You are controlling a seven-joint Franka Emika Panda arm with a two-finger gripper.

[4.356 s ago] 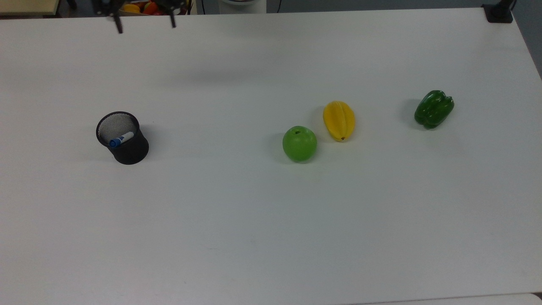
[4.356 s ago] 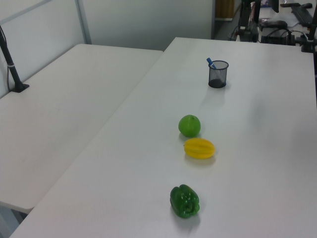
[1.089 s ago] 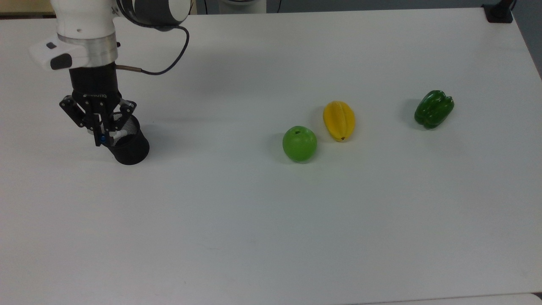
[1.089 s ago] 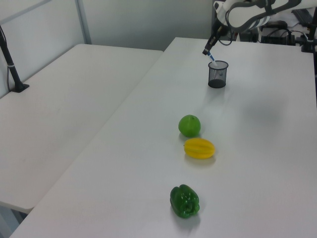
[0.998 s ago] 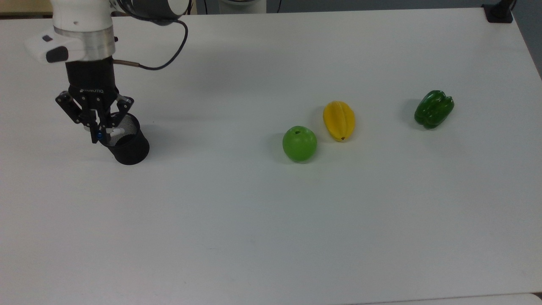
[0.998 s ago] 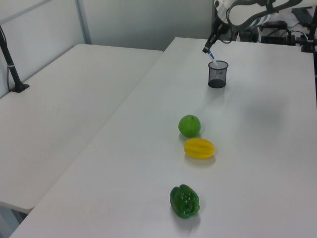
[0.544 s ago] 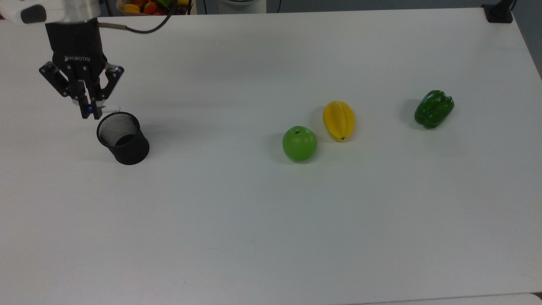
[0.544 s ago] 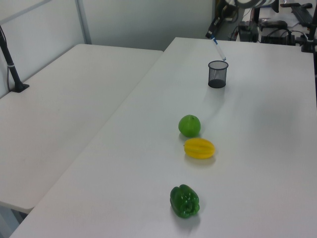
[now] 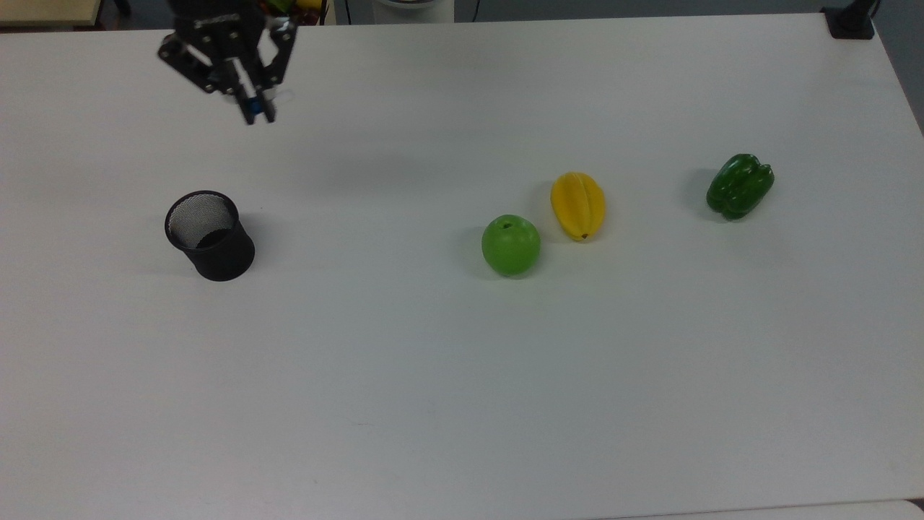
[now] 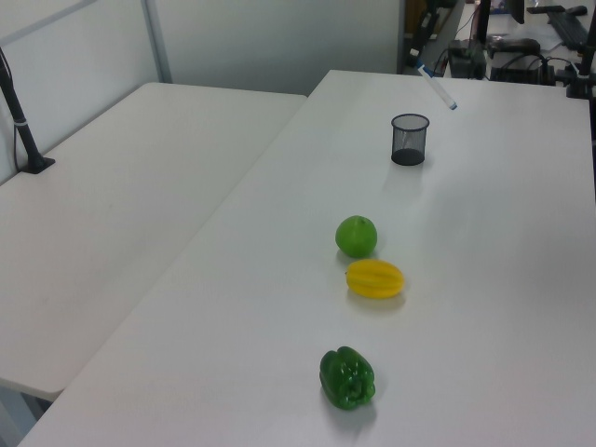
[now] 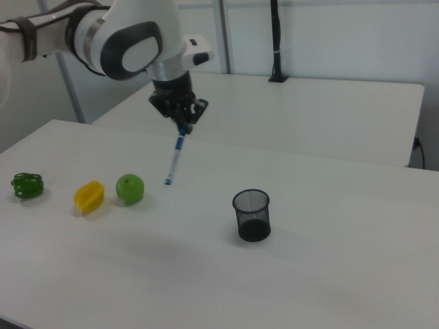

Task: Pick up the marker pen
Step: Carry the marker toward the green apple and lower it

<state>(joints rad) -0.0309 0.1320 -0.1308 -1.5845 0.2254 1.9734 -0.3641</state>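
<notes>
My gripper (image 9: 253, 112) hangs high above the table's far left in the top view, shut on the blue cap end of the marker pen (image 11: 175, 156). In the right view the gripper (image 11: 183, 123) holds the pen by its top. The white barrel slants down with its small blue end lowest, free in the air and clear of the table. In the left view the marker pen (image 10: 438, 87) slants above and just right of the black mesh cup (image 10: 410, 139). That cup (image 9: 209, 235) stands upright on the white table, well below the gripper in the top view.
A green apple (image 9: 510, 245), a yellow star fruit (image 9: 577, 205) and a green bell pepper (image 9: 740, 185) lie in a row to the top view's right of the cup. A black clamp (image 9: 850, 22) sits at the table's far right corner.
The gripper came down, shut on the marker pen standing in the mesh cup, and lifted it out. It has since risen and moved to the top view's upper right, away from the cup.
</notes>
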